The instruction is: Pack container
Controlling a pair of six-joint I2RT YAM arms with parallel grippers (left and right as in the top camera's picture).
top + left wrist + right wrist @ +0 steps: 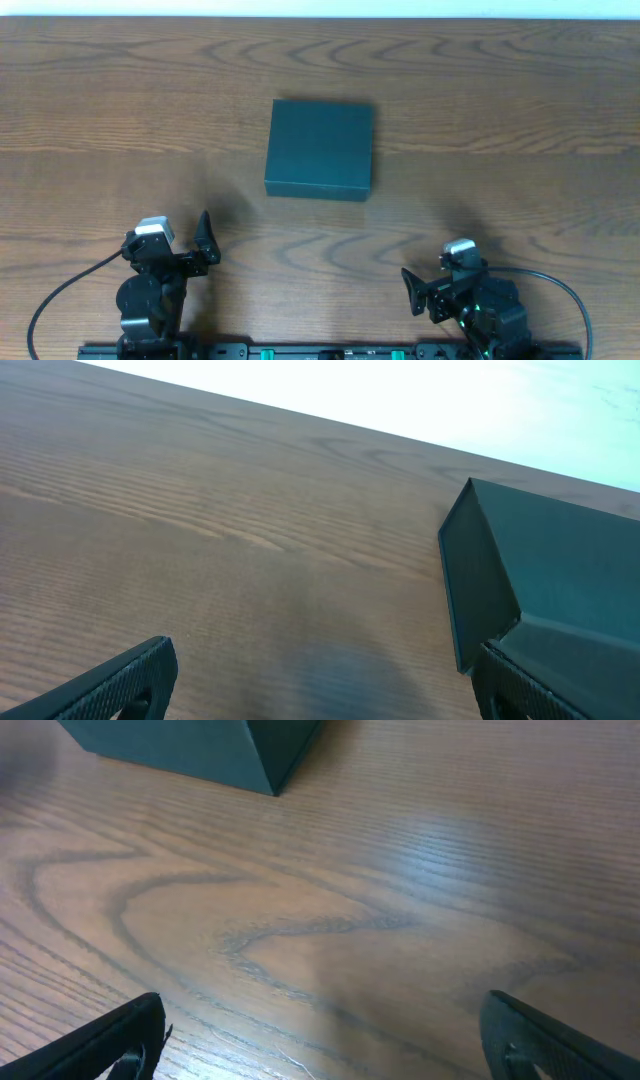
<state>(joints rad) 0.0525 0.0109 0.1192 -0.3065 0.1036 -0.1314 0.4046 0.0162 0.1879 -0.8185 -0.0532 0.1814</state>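
Note:
The container (pixel 320 148) is a matte dark teal box, shut, lying flat at the middle of the wooden table. It also shows at the right of the left wrist view (pixel 540 575) and at the top left of the right wrist view (pixel 200 745). My left gripper (pixel 200 245) is open and empty near the front left, well short of the container; its fingers show in the left wrist view (pixel 320 685). My right gripper (pixel 425 290) is open and empty near the front right; its fingers show in the right wrist view (pixel 325 1040).
The wooden table (pixel 500 120) spreads around the container. A black rail (pixel 320 352) runs along the front edge under both arm bases. Cables loop from each arm at the front corners.

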